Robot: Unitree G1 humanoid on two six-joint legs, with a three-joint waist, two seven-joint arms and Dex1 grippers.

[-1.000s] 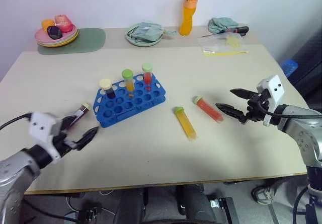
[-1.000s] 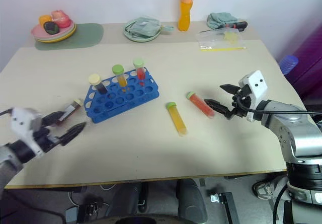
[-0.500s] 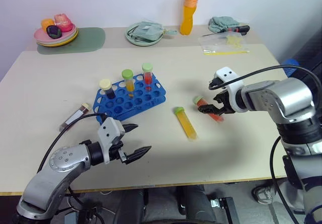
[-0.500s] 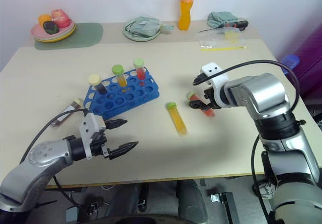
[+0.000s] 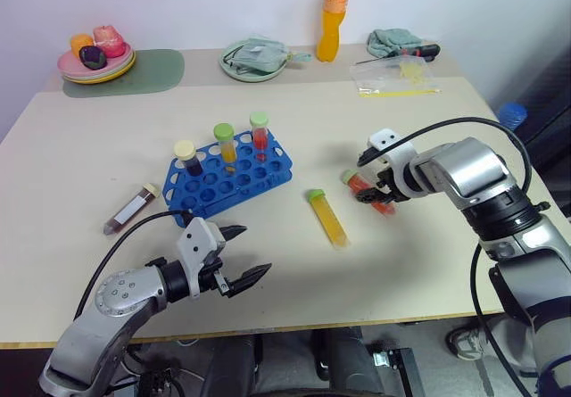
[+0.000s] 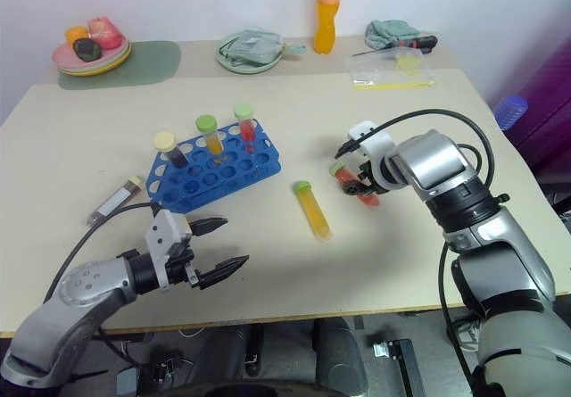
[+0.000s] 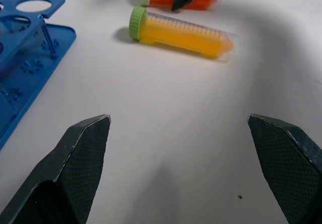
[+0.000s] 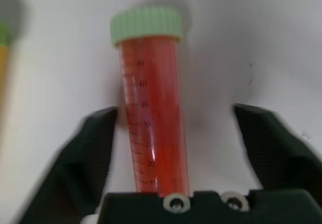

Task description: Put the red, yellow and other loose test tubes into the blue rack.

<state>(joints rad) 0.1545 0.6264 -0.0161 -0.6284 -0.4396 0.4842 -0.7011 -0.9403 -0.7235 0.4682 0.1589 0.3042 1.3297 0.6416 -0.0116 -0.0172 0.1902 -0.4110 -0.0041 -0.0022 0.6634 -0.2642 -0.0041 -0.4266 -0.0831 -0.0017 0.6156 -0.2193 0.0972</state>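
A red test tube [image 8: 151, 83] with a green cap lies on the table right of the blue rack [image 5: 234, 181]. My right gripper [image 5: 369, 192] points down over it, open, one finger on each side and a gap still showing on one side. A yellow test tube [image 5: 328, 219] with a green cap lies between the rack and the red one. Left of the rack lies a dark brown tube [image 5: 132, 208]. Three capped tubes stand upright in the rack. My left gripper [image 5: 252, 251] hovers open and empty over the table in front of the rack.
Along the back edge stand an orange drink bottle [image 5: 333, 13], a plate of fruit [image 5: 96, 58] on a green mat, a green dish with a cloth [image 5: 255, 59], a plastic bag [image 5: 397, 78] and a cloth with a screwdriver [image 5: 399, 42].
My right gripper has swung in and tipped down over the red tube, and its fingers have narrowed around it. My left gripper has moved from the left edge toward the middle, then stayed.
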